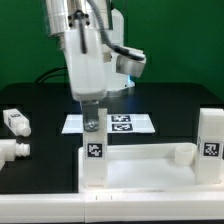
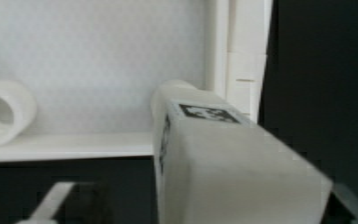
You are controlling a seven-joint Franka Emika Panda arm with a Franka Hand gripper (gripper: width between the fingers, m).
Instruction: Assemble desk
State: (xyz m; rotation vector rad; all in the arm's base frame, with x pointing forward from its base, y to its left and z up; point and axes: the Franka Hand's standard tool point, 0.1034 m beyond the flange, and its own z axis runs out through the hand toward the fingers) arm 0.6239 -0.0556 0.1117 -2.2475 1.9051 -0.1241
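The white desk top [image 1: 150,185] lies at the front with its rim up. One square leg [image 1: 93,162] with a tag stands upright at its corner on the exterior view's left. My gripper [image 1: 92,124] hangs straight down over this leg's upper end. In the wrist view the leg [image 2: 220,150] fills the middle between the jaws of my gripper [image 2: 194,216], over the desk top [image 2: 105,70], with a round hole [image 2: 2,108] off to the left. One pale finger [image 2: 51,205] shows beside a dark strip. Contact with the leg cannot be made out. Another leg [image 1: 210,142] stands at the right corner.
Two more white legs [image 1: 15,122] [image 1: 12,152] lie on the black table at the exterior view's left. The marker board [image 1: 125,124] lies flat behind the desk top, under the arm. A short hollow white socket [image 1: 183,153] stands in the desk top's far right corner.
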